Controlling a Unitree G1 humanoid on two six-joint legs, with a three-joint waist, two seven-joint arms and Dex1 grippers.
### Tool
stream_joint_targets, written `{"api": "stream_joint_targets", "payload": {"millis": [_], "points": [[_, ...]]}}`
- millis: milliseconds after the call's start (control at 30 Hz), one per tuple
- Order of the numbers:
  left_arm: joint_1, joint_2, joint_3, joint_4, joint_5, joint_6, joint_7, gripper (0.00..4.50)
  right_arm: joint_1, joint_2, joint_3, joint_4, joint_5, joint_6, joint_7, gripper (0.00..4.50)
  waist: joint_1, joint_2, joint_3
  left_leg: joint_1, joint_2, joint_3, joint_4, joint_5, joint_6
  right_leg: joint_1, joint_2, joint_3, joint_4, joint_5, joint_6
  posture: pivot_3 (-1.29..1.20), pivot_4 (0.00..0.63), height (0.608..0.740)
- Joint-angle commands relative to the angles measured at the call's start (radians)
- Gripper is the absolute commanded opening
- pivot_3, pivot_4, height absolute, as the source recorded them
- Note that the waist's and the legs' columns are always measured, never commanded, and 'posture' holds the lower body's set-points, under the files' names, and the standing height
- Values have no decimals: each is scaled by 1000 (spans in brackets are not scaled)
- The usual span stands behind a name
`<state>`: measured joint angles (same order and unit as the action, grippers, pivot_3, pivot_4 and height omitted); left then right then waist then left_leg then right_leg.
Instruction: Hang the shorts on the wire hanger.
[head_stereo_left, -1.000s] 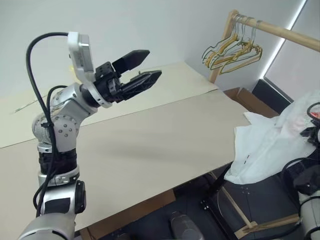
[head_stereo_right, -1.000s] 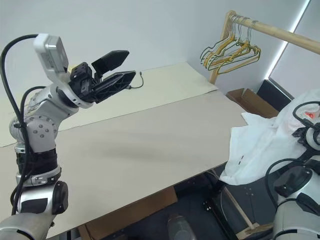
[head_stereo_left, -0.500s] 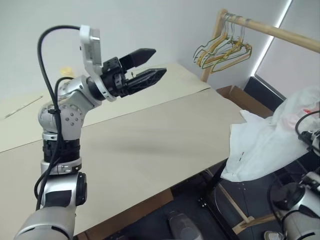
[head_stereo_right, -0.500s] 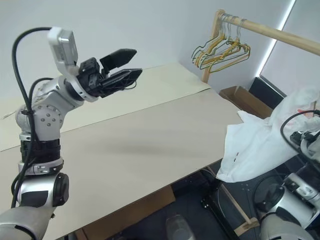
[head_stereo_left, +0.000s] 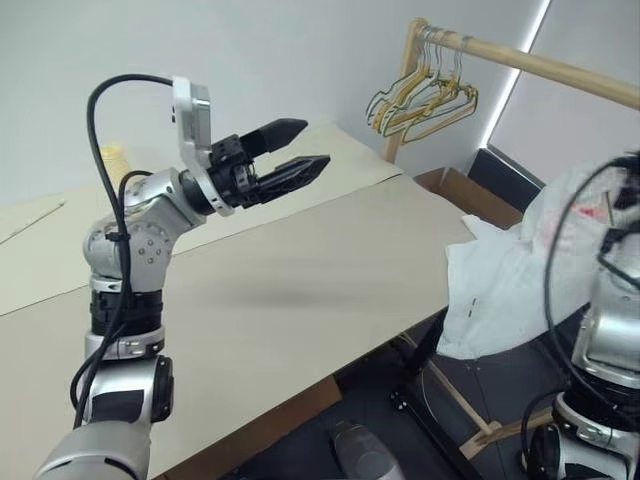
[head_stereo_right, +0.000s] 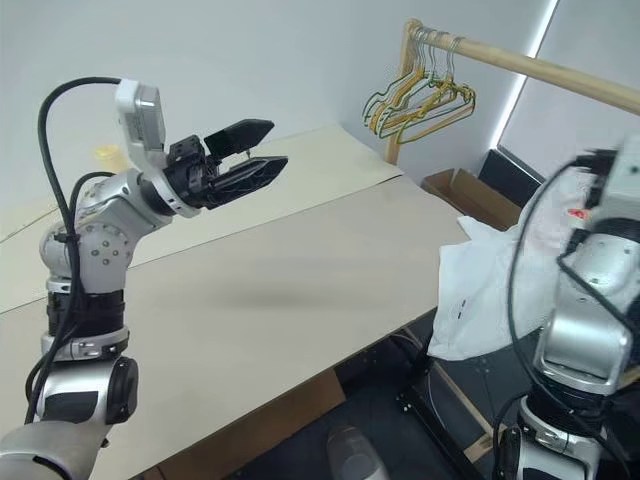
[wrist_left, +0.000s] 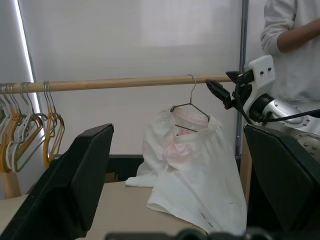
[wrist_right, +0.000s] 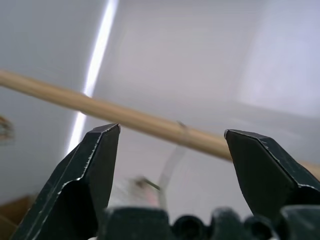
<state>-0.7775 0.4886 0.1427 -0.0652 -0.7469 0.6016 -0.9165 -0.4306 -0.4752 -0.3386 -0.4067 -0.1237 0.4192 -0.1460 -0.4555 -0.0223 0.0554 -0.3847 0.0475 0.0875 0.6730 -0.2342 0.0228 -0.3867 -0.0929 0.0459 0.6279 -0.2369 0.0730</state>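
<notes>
Now the left end effector (head_stereo_left: 300, 150) hovers released above the worktop (head_stereo_left: 300, 290); the right end effector (wrist_left: 216, 90), released too, sits beside the wire hanger (wrist_left: 189, 105) hooked on the wooden rail (wrist_left: 125, 82); the shorts (wrist_left: 195, 170) hang from it, hem draping past the worktop's far edge.

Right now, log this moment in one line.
shorts: on wire hanger, hooked over wooden rail | left gripper: open | right gripper: open, empty

a wide tan surface (head_stereo_left: 300, 290) runs across the scene, a seam dividing it lengthwise. the hem of the white shorts (head_stereo_left: 500, 290) drapes onto its far corner.
</notes>
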Motion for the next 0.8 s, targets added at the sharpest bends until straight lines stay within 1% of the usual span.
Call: {"api": "stream_joint_targets", "payload": {"millis": [33, 133, 167, 233, 300, 367, 400, 433, 467, 533, 633, 700, 800], "points": [[43, 39, 28, -79, 38, -22, 56, 4500, -31, 24, 56, 13, 175, -151, 201, 3902, 6, 0, 0, 1, 0, -1, 0, 0, 0, 0, 0, 0, 0, 0, 0, -264, 0, 740], [153, 116, 33, -155, 89, -42, 54, 4500, -56, -6, 113, 65, 362, -78, 461, 3902, 23, 0, 0, 0, 0, -1, -1, 0, 0, 0, 0, 0, 0, 0, 0, -200, 0, 740], [192, 141, 38, -183, 101, -43, 56, 4500, -63, -25, 131, 96, 392, -75, 533, 3902, 33, -1, 0, 1, 0, -1, -1, 0, 0, 0, 0, 0, 0, 0, 0, -182, 0, 740], [263, 189, 44, -231, 133, -46, 71, 4500, -84, -55, 166, 155, 428, -74, 638, 3902, 63, -2, 1, 1, 0, -1, -3, 0, 0, 0, 0, 0, -1, 0, -1, -158, 1, 740], [359, 218, 71, -280, 163, -81, 81, 4500, -111, -79, 212, 232, 437, -125, 755, 3902, 99, -4, 2, 0, 0, -1, -3, 0, 0, -2, 0, -1, -1, 1, -1, -127, 7, 740], [450, 223, 106, -332, 193, -125, 101, 4500, -147, -103, 262, 312, 439, -153, 875, 3902, 134, -4, 3, 0, 1, 0, -4, 0, 0, -2, 1, -1, -1, 0, -2, -86, 13, 740], [499, 225, 122, -368, 210, -149, 111, 4500, -172, -117, 287, 352, 456, -132, 947, 3902, 152, -5, 3, 0, 1, 0, -5, 0, 0, -3, 1, -1, -2, 0, -3, -49, 21, 740], [537, 234, 136, -398, 219, -145, 122, 4500, -190, -123, 310, 391, 449, -166, 1002, 3902, 176, -7, 5, 0, 1, 0, -5, 0, 0, -3, 0, -2, -2, 0, -4, -39, 23, 740], [573, 246, 151, -421, 227, -140, 130, 4500, -212, -126, 334, 426, 441, -180, 1047, 3902, 198, -8, 6, 0, 1, 0, -6, 0, 0, -4, 1, -1, -2, 0, -5, -23, 27, 740], [617, 264, 158, -460, 237, -129, 140, 4500, -235, -134, 353, 468, 439, -194, 1111, 3902, 240, -9, 8, -1, 2, 1, -6, 0, 0, -6, 1, -2, -2, 4, -12, -4, 34, 740], [686, 316, 194, -509, 175, -64, 100, 4500, -263, -138, 378, 520, 429, -237, 1196, 3902, 305, -9, 9, -6, 2, 1, -7, 0, 0, -12, 1, -3, -1, 4, -15, 18, 44, 740], [718, 337, 213, -519, 151, -47, 84, 4500, -273, -141, 388, 546, 417, -257, 1229, 3902, 343, -9, 10, -11, 2, 3, -7, 0, 0, -18, 1, -4, 0, 3, -16, 19, 48, 740], [728, 343, 216, -518, 140, -33, 96, 4500, -266, -151, 390, 559, 404, -278, 1250, 3902, 392, -8, 11, -13, 2, 6, -7, -1, -2, -20, 1, -5, 0, 3, -18, 8, 56, 740]]}}
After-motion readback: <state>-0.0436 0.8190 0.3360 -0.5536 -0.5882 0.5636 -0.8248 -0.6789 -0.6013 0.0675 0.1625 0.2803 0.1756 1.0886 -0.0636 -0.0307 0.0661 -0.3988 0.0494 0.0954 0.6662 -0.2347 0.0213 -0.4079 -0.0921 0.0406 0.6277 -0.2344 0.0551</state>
